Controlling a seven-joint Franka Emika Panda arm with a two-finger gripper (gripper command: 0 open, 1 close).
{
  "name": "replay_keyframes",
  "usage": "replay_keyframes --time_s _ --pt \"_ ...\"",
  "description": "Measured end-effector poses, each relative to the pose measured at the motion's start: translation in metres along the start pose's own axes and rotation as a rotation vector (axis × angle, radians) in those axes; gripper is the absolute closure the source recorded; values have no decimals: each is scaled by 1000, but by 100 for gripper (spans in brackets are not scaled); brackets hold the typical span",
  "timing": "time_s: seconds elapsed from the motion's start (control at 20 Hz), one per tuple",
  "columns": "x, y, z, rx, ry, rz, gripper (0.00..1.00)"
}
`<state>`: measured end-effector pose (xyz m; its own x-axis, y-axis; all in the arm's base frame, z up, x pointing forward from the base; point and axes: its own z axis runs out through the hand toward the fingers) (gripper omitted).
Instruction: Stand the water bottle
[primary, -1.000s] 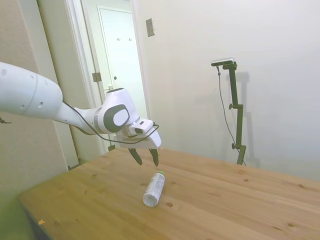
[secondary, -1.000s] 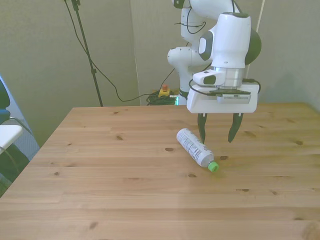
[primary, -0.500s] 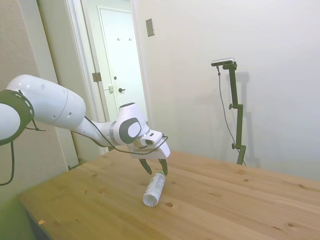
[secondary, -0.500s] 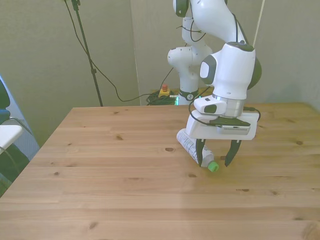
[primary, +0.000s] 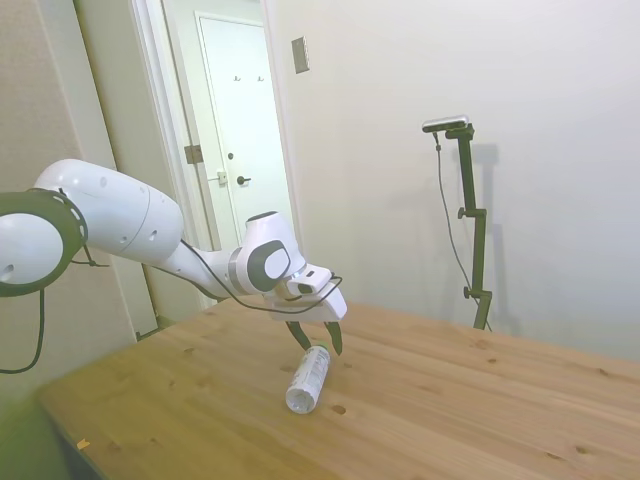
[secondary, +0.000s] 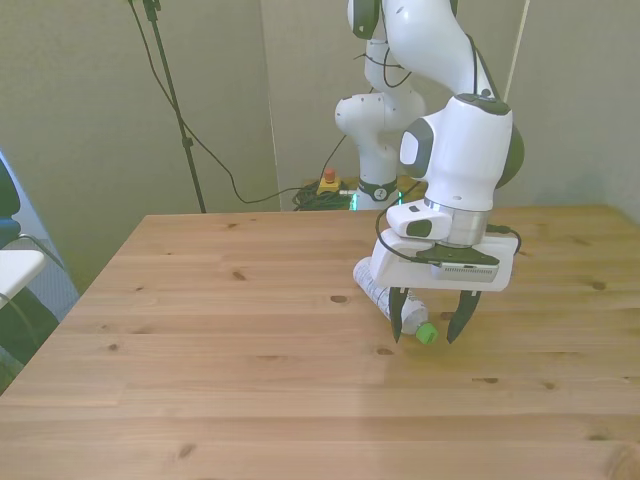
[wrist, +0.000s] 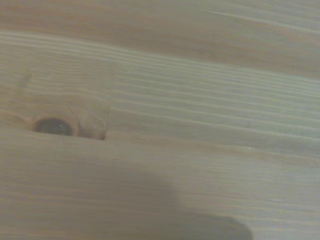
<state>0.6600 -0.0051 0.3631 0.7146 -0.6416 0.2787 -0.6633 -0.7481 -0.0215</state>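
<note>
The water bottle (secondary: 385, 297) lies on its side on the wooden table (secondary: 200, 330), a clear bottle with a white label and a light green cap (secondary: 427, 333). In the side view the water bottle (primary: 307, 379) points its base toward the camera. My gripper (secondary: 423, 330) is open and low over the bottle's cap end, one finger on each side of the neck, apart from it. From the side, the gripper (primary: 322, 341) sits at the bottle's far end. The wrist view holds only blurred wood grain with a dark knot (wrist: 52, 126).
The table's far edge (secondary: 300, 215) runs behind the arm. Cables and a small yellow box (secondary: 327, 183) lie by the arm's base beyond it. A door (primary: 240, 150) stands behind the table in the side view.
My gripper has come down from above the table and toward the cap end of the bottle, staying open. The bottle has not moved.
</note>
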Motion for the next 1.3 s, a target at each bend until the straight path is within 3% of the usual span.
replay_keyframes --time_s 0.95,1.3 --pt "24 30 2 -37 -56 30 100" --pt "38 25 -25 -2 -131 216 100"
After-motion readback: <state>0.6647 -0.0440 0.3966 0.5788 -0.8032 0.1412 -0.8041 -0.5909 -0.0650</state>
